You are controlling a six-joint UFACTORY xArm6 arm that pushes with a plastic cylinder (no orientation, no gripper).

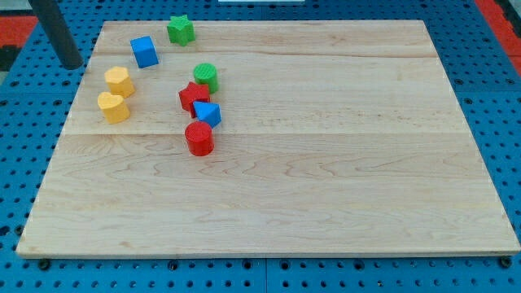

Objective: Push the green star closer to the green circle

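Observation:
The green star [181, 30] lies near the board's top edge, left of centre. The green circle [205, 76] lies below it and a little to the right, with a gap between them. My rod comes down at the view's top left, and my tip [73, 65] rests just off the board's left edge, well left of both green blocks and touching no block.
A blue block [144, 51] lies left of the star. Two yellow blocks [119, 81] [113, 107] lie near the left edge. A red star [193, 96], a blue triangle [207, 112] and a red cylinder [199, 138] cluster just below the green circle. The wooden board [326, 163] sits on a blue pegboard.

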